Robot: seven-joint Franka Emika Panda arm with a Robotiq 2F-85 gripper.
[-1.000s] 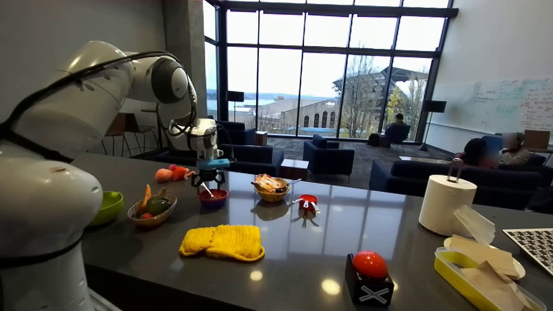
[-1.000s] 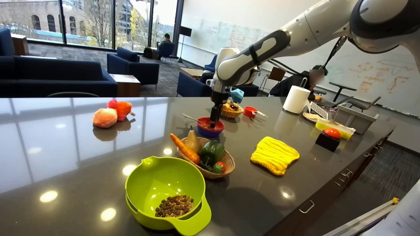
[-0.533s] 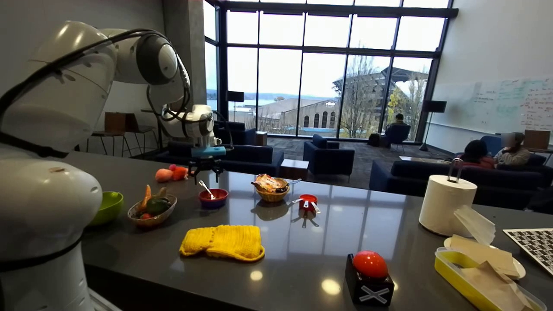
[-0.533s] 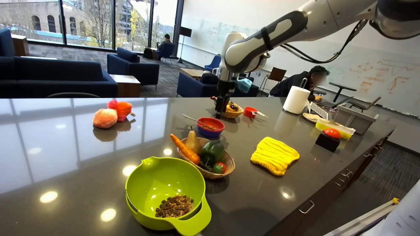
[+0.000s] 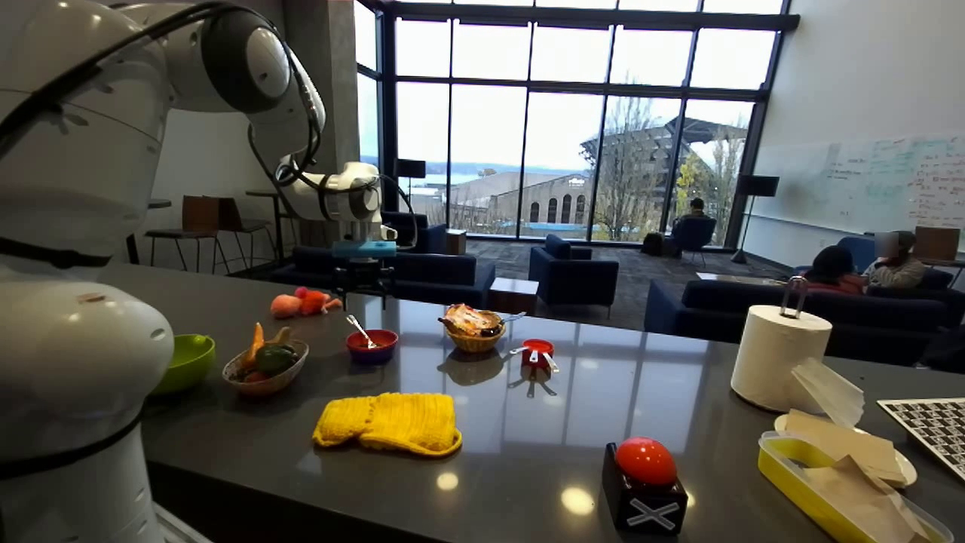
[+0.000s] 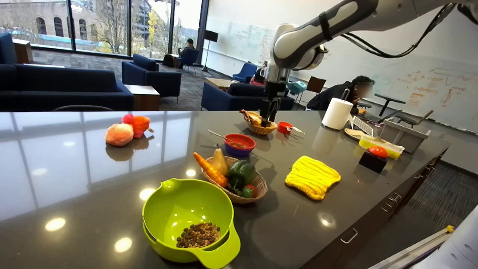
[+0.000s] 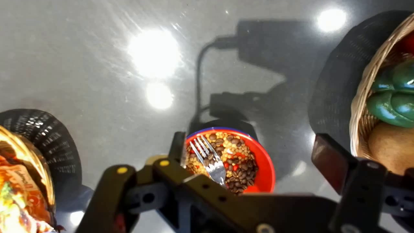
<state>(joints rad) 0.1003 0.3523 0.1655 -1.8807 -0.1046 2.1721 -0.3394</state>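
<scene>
Above the counter (image 5: 520, 483): gripper (image 5: 365, 300) pointing down, raised well off the surface, fingers (image 7: 330, 165) spread wide apart. Nearest item is the bowl (image 7: 266, 165), red inside, purple outside, upright on the counter; wrist view shows it lower down, in the space between the fingers. Fork (image 7: 216, 170) lies in the bowl, tines on beans (image 7: 245, 178) mixed with yellow grains; in an exterior view its handle (image 6: 216, 133) extends past the rim. Near the bowl, veg basket (image 6: 242, 200) with carrot (image 6: 211, 171), pear (image 6: 219, 161) and pepper (image 6: 242, 172). On the bowl's opposite side, food basket (image 5: 476, 345), red cups (image 5: 538, 351) near it, pale handles fanned out. Farther out: yellow cloth (image 5: 384, 422), lying flat; green bowl (image 6: 186, 194), dry mix (image 6: 199, 235) at its bottom, near the veg basket; soft toys (image 6: 120, 135), pink and orange, side by side; red button (image 5: 646, 461) on a black box (image 5: 648, 499); paper roll (image 5: 780, 358), upright; yellow tray (image 5: 791, 479) with brown paper (image 5: 863, 498).
</scene>
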